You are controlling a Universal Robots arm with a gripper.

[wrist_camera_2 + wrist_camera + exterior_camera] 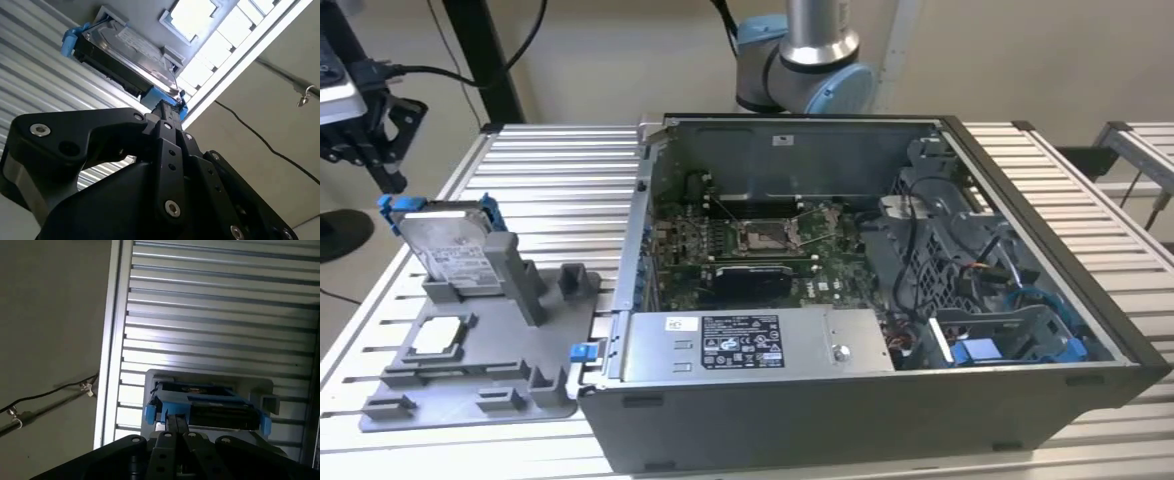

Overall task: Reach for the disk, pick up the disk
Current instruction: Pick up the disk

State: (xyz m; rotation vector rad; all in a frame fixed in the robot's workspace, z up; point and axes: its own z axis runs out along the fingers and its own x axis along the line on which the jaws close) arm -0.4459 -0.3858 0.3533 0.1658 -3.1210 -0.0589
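Note:
The disk (454, 245) is a silver-grey hard drive with a white label and a bright blue bracket. It stands on edge in a grey holder (480, 380) at the exterior view's left. My gripper (384, 170) hangs above and to the left of it, apart from it. In both wrist views the black fingers are pressed together with nothing between them. The gripper (167, 107) points at the blue bracket end of the disk (135, 50). In the first wrist view the gripper (176, 420) sits just short of the disk (210, 407).
An open computer case (881, 300) with its motherboard exposed takes up the middle and right of the slatted metal table (547, 180). A small silver chip (440, 335) lies on the grey holder. The arm's base (801, 60) stands behind the case. The table edge is close to the disk.

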